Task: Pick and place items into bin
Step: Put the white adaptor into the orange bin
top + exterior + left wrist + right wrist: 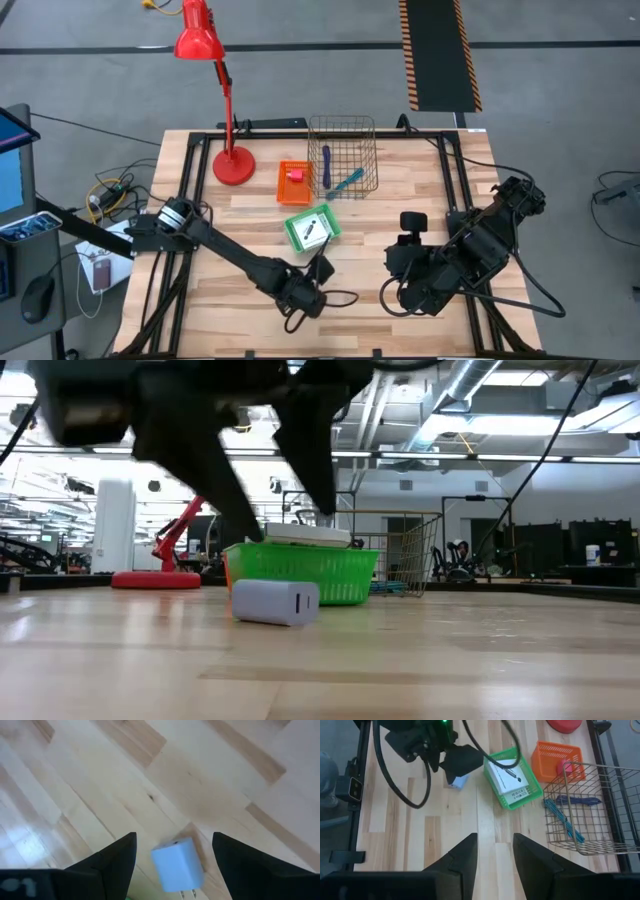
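A pale lavender block [177, 865] lies flat on the wooden table, just in front of the green basket [300, 572]. My left gripper [174, 835] hovers open above the block [275, 602], one finger on either side and neither touching it. The green basket [312, 228] holds a white card pack [507, 776]. A pink block [295, 175] sits in the orange basket [295, 183]. The purple cable bundle and the teal cable bundle lie in the wire basket [343, 155]. My right gripper [495, 838] waits mostly shut near the table's near right part [395, 290].
A red desk lamp [215, 70] stands with its base [233, 165] at the far left of the table. Black frame rails [455, 170] run along the table's sides. Cables [110, 190] lie off the left edge. Bare wood stretches along the near edge.
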`<state>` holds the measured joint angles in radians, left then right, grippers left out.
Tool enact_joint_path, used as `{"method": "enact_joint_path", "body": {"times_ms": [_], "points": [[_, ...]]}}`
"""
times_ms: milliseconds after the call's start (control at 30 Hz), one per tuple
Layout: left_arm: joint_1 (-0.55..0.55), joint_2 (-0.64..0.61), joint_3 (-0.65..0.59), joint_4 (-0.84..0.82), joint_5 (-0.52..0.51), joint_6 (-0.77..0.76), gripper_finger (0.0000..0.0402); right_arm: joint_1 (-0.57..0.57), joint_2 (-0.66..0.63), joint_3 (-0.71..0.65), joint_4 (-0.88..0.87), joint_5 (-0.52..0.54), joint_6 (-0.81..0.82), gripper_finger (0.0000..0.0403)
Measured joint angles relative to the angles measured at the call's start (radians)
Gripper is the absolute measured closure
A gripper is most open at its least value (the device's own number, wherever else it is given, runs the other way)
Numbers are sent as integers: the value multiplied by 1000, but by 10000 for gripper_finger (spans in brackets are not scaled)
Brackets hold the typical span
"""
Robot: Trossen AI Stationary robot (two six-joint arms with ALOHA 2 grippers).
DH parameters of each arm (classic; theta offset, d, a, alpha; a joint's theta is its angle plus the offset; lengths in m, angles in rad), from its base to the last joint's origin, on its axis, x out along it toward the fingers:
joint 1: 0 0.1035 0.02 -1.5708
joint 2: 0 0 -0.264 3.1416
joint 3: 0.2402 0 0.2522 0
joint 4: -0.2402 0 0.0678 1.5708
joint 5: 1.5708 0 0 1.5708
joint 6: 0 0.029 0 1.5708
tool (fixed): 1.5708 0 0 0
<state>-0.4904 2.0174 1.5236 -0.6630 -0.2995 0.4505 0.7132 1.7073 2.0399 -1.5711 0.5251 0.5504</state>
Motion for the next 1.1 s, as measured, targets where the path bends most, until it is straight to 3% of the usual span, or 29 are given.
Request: {"method": "enact_joint_path", "body": {"times_ms": [300,600,1100], "points": [[82,-2,25,-87,150,-98,150,0,0,0,0,0,1,284],[136,-2,25,-86,237,-126,150,0,0,0,0,0,1,284],[139,-2,25,-88,269,-140,150,0,0,0,0,0,0,284]]}}
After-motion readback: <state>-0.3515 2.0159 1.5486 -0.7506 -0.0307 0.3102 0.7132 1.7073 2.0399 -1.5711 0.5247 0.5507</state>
